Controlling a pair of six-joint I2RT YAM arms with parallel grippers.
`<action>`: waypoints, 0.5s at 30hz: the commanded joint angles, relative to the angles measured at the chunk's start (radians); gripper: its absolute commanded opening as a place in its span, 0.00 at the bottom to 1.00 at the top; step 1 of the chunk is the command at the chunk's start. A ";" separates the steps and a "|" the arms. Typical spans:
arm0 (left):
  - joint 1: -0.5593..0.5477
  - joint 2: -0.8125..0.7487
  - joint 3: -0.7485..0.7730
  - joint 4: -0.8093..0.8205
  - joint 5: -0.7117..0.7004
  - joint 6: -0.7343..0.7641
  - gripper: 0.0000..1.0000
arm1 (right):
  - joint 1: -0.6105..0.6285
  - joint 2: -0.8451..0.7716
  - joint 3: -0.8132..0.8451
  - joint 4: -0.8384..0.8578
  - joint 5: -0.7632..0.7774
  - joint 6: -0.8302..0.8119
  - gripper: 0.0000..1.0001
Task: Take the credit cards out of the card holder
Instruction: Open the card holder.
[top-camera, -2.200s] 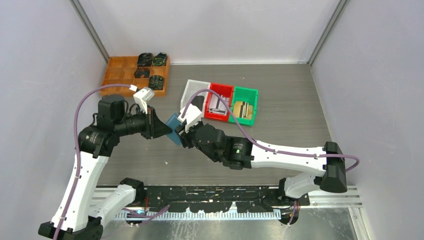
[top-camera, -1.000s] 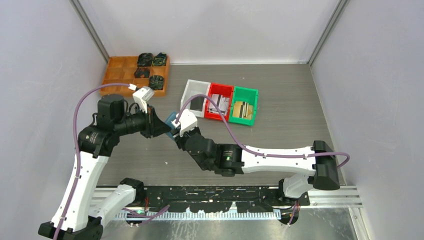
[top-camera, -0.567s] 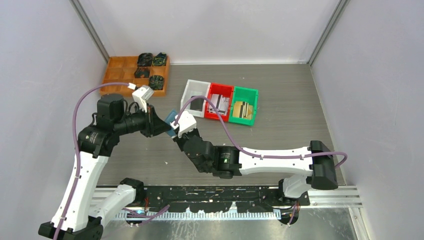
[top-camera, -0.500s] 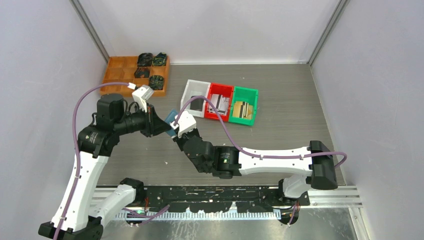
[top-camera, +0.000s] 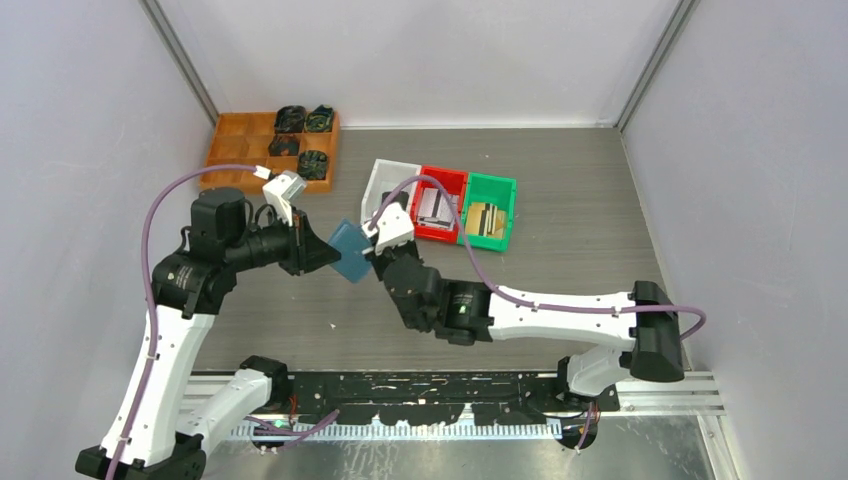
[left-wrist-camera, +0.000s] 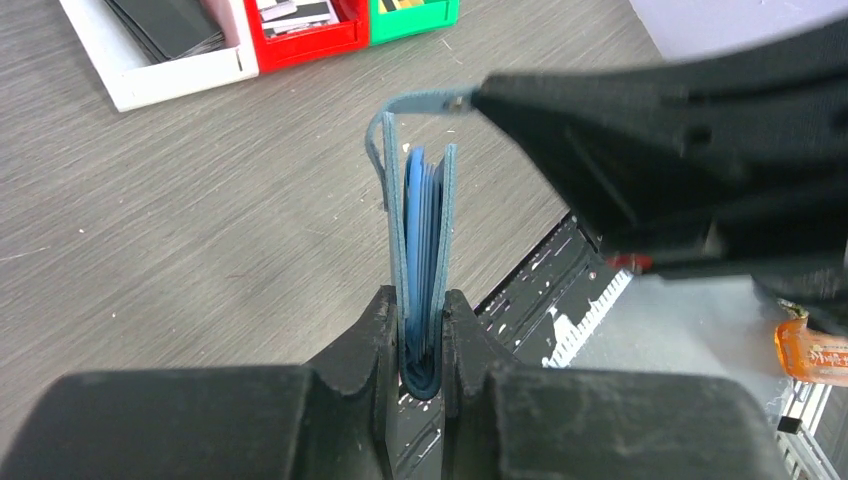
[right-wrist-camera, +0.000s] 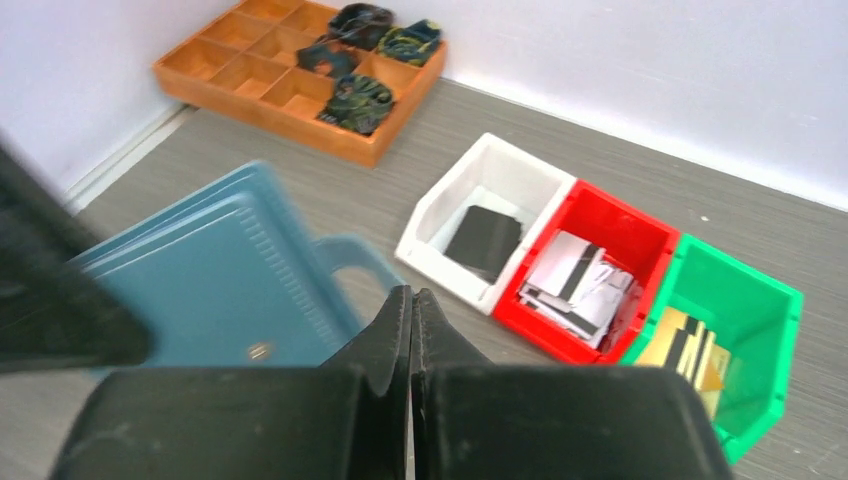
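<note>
card holder (top-camera: 351, 250): 1, airborne, near-left of white bin (top-camera: 388, 167) | left gripper (left-wrist-camera: 420, 312): clamped on its end | right gripper (right-wrist-camera: 412, 300): fingers together, pinching its flap tab | bins: 3 | gold credit cards (right-wrist-camera: 690, 350): in green bin (top-camera: 512, 208), second right of white, count unclear

The grey desk (top-camera: 570, 280) carries an orange compartment tray (top-camera: 232, 150) at 11 o'clock and 3 bins toward 12 o'clock: white (top-camera: 380, 172), red (top-camera: 444, 173), green (top-camera: 494, 181).

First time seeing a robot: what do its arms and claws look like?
The left arm and right arm are white shells with black round joints, a purple cable running along each. The left gripper and right gripper have black wedge-shaped fingers and a white box behind.
</note>
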 joint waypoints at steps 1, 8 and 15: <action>-0.003 -0.017 0.059 0.005 0.042 0.038 0.00 | -0.067 -0.096 -0.006 -0.041 -0.019 0.060 0.01; -0.002 -0.020 0.065 -0.023 0.059 0.129 0.00 | -0.220 -0.241 -0.024 -0.281 -0.419 0.236 0.26; -0.002 -0.036 0.070 -0.040 0.136 0.252 0.00 | -0.339 -0.393 -0.085 -0.354 -0.951 0.298 0.75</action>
